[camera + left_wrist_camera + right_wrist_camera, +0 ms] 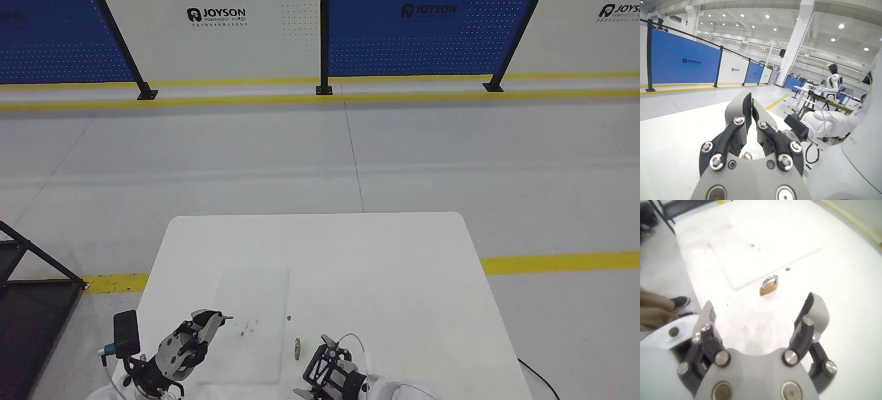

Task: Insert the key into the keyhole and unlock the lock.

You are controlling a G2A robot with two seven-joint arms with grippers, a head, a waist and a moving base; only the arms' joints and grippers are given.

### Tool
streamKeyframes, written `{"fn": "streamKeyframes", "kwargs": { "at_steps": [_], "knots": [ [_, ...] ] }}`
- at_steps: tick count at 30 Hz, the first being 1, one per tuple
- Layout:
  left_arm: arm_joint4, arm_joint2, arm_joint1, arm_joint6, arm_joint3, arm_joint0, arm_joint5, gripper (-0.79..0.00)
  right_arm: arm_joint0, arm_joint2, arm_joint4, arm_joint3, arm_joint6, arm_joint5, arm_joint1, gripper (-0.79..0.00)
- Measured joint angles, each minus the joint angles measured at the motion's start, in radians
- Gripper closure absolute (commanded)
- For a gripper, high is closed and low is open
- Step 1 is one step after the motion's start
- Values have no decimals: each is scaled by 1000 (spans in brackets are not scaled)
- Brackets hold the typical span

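A small brass padlock (pixel 769 287) with a silver shackle stands on the white table (pixel 400 270), just off the corner of a thin white mat (pixel 762 241). In the top view the padlock (pixel 296 348) lies between my two grippers. My right gripper (pixel 759 302) is open a short way in front of it, with nothing between its fingers. My left gripper (pixel 751 106) is held above the table with its pads pressed together. In the top view a thin dark sliver, seemingly the key (pixel 227 319), sticks out of its fingertips. The padlock (pixel 746 156) also shows through the gap under its fingers.
The mat (pixel 250 315) carries a few dark specks, and a brown crumb (pixel 787 269) lies beside it. The table's far half is bare white surface. A black frame (pixel 35 270) stands off the table's left side.
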Motion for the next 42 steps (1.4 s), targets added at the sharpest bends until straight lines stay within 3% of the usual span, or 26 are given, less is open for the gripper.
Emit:
{"fn": "streamKeyframes", "kwargs": {
  "at_steps": [10,11,12,13,18,22,24,33,42],
  "knots": [
    [0,0,0,0,0,0,0,0,169,-161,78,196,24,209,-74,-782],
    [0,0,0,0,0,0,0,0,175,-169,79,205,23,219,-77,-742],
    [0,0,0,0,0,0,0,0,181,-175,79,214,22,226,-80,-388],
    [0,0,0,0,0,0,0,0,188,-182,80,225,22,231,-84,-320],
    [0,0,0,0,0,0,0,0,209,-200,68,256,21,253,-93,-246],
    [0,0,0,0,0,0,0,0,220,-207,66,276,15,267,-98,-120],
    [0,0,0,0,0,0,0,0,223,-209,67,283,12,275,-100,-18],
    [0,0,0,0,0,0,0,0,221,-203,83,277,-14,288,-103,0],
    [-94,32,-1,-60,2,-19,1,0,142,-79,198,104,-117,234,-70,0]
  ]
}}
